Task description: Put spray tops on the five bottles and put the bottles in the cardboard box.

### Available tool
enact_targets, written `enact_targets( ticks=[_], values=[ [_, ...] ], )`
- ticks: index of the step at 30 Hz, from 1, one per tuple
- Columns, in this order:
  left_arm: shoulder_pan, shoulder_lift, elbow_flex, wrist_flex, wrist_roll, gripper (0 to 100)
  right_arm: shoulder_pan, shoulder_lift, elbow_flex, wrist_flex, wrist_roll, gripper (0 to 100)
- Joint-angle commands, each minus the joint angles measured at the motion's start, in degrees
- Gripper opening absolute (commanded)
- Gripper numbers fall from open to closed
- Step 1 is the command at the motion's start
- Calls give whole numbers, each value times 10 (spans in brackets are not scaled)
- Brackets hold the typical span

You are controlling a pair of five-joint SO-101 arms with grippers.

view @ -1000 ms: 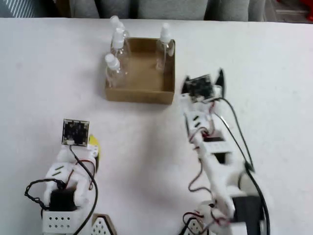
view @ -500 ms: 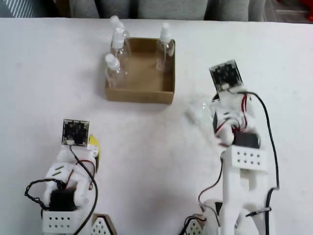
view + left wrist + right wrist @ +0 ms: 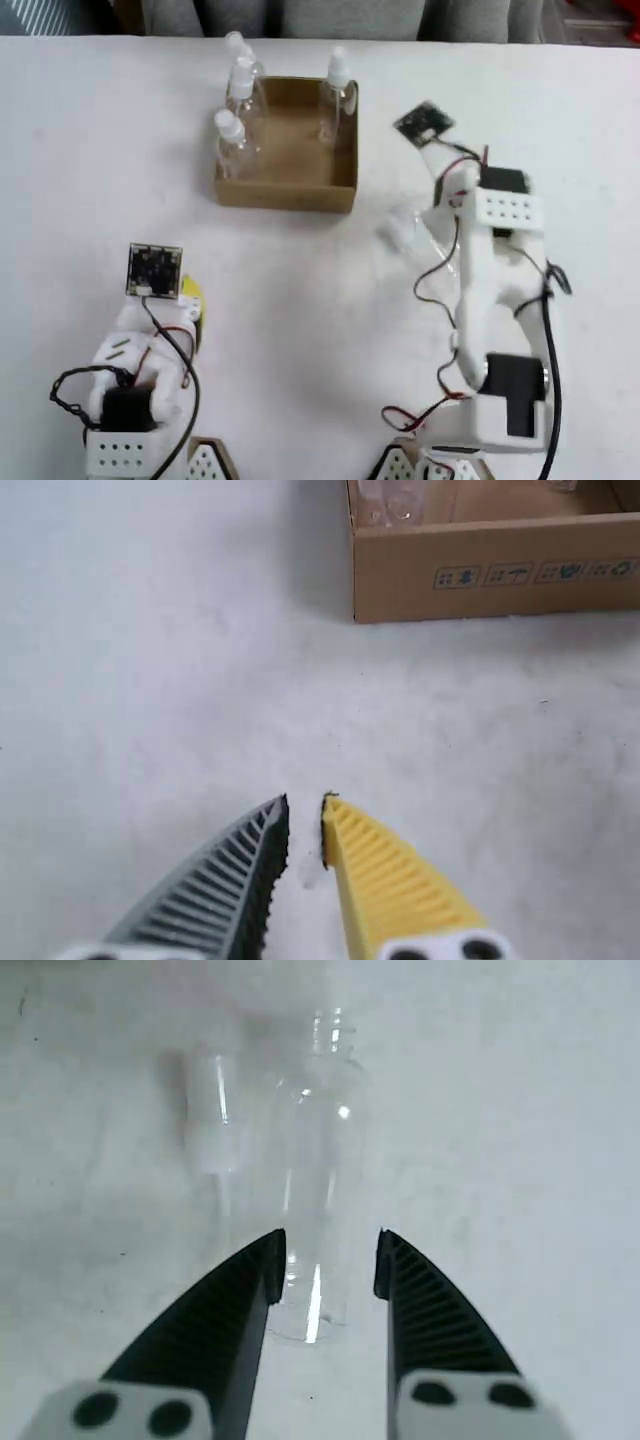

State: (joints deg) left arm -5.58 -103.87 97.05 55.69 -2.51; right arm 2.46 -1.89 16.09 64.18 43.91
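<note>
The right gripper is spread around a clear bottle at its base. The left gripper is nearly pressed together above the table.

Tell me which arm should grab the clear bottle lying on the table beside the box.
Right. Its open gripper straddles the clear bottle's base, near the cardboard box. The left gripper sits farther back over bare table.

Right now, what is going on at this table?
The right gripper hangs open over a clear bottle that lies on its side on the table, with no spray top on it. Four bottles with spray tops stand in the cardboard box. The left gripper rests shut and empty, back from the box.
</note>
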Motion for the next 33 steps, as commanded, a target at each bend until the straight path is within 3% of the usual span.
enact_targets(
  ticks=[1, 8, 17, 21, 33],
  values=[
    [-6, -7, -1, -17, -4, 77, -58, 7, -32, 57, 11, 113],
    [-6, -7, -1, -17, -4, 77, -124, 15, -27, 36, 5, 116],
    [-6, -7, -1, -17, -4, 79, -97, 115, -27, -50, 11, 149],
    [-6, -7, -1, -17, -4, 79, -96, 114, -27, -51, 11, 218],
    [-6, -7, -1, -17, -4, 79, -85, 182, -47, -56, 55, 218]
  ],
)
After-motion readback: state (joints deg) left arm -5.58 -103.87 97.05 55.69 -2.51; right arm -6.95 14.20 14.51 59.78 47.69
